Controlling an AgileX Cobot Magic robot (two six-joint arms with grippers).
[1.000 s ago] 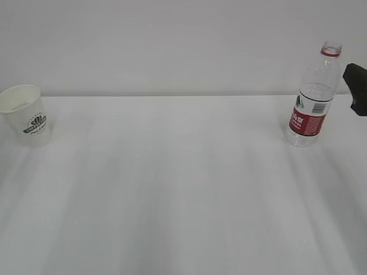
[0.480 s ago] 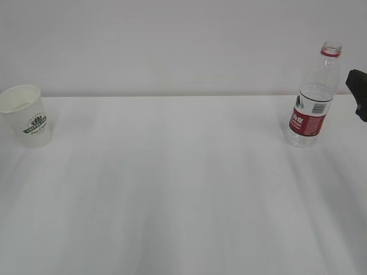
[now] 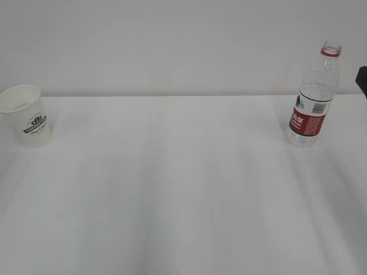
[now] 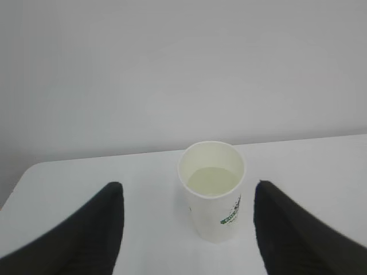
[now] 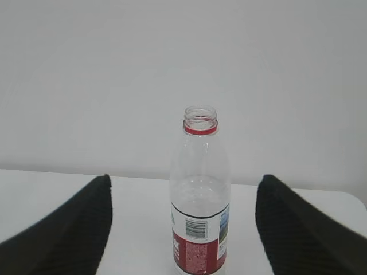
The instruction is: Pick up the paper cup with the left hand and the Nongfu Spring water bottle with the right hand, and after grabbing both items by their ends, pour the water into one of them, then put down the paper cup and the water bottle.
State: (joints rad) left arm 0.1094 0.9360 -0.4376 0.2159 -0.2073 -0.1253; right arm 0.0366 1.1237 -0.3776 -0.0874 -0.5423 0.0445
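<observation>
We are viewing the paper cup [image 3: 26, 116] standing upright near the left edge of the white table [image 3: 183, 189], and the Nongfu Spring water bottle [image 3: 313, 97] standing upright and uncapped toward the right edge, well apart from the cup. In the left wrist view we are looking past the left hand [image 4: 186, 197], whose two black jaws are spreading wide, one on either side of the paper cup [image 4: 212, 192]; the cup is sitting ahead of the jaws and centred between them, touching neither. Inside it we are seeing the water [image 4: 212, 181], a pale yellowish pool lying below the rim. In the right wrist view we are looking past the right hand [image 5: 183, 197], whose jaws are likewise gaping wide and gripping nothing; the Nongfu Spring water bottle [image 5: 200, 200] is standing ahead of them and midway between them, clear of both, with its open neck and red ring rising above the jaw tips. In the exterior view we are seeing only a dark sliver of the right hand [image 3: 362, 80] at the frame's right edge, just beside the bottle's shoulder and not touching it.
</observation>
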